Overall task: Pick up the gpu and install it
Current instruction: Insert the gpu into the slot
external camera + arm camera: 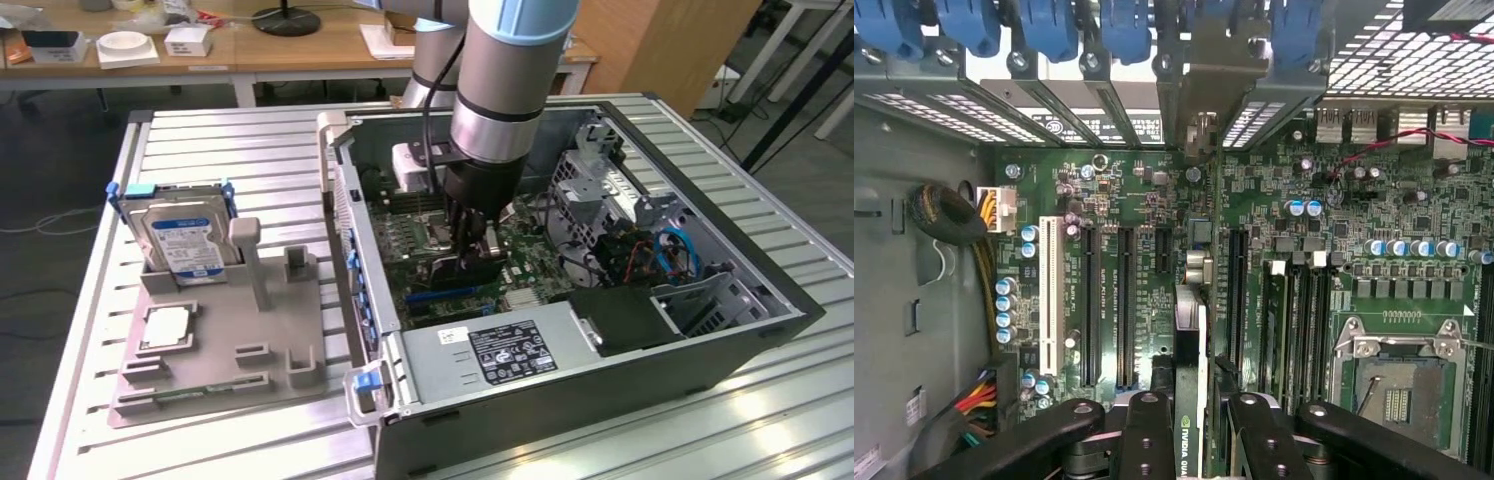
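Note:
My gripper (467, 250) is down inside the open computer case (747, 290), just above the green motherboard (414, 240). It is shut on the gpu (465, 272), a thin dark card held upright. In the wrist view the gpu (1190, 340) appears edge-on as a narrow strip with a green logo, and a black finger (1146, 435) presses on each side of it. The card hangs over the board between two long black expansion slots (1124, 300), its metal bracket end towards the rear slot openings (1204, 90). I cannot tell whether its edge touches a slot.
On the exterior view's left, a grey fixture (214, 340) holds a hard drive (187, 245) with blue rails, a processor chip (163, 328) and a memory stick (200, 392). Inside the case are the power supply (501, 350), cables (661, 255) and the processor socket (1394, 380).

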### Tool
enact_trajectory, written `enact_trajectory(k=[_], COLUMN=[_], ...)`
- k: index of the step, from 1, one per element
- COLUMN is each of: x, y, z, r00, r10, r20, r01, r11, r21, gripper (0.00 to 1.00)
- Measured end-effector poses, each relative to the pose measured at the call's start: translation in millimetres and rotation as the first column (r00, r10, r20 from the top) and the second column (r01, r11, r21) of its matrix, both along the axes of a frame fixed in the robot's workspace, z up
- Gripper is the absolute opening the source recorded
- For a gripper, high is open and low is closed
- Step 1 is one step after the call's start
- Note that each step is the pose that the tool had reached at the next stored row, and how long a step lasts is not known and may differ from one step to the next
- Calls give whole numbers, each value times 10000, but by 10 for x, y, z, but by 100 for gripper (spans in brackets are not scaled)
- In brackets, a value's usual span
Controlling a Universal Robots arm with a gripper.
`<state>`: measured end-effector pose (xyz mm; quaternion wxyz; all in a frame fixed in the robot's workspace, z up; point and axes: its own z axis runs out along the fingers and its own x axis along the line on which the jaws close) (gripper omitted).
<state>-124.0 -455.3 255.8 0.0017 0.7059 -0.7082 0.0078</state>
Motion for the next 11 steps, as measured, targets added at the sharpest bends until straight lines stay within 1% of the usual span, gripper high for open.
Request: enact_trajectory(k=[11], x=[0], y=[7], z=[-20], r00=[10000], r10=[10], r20=[1], r01=[-10], r11=[10000], r21=[0], gripper=[26])
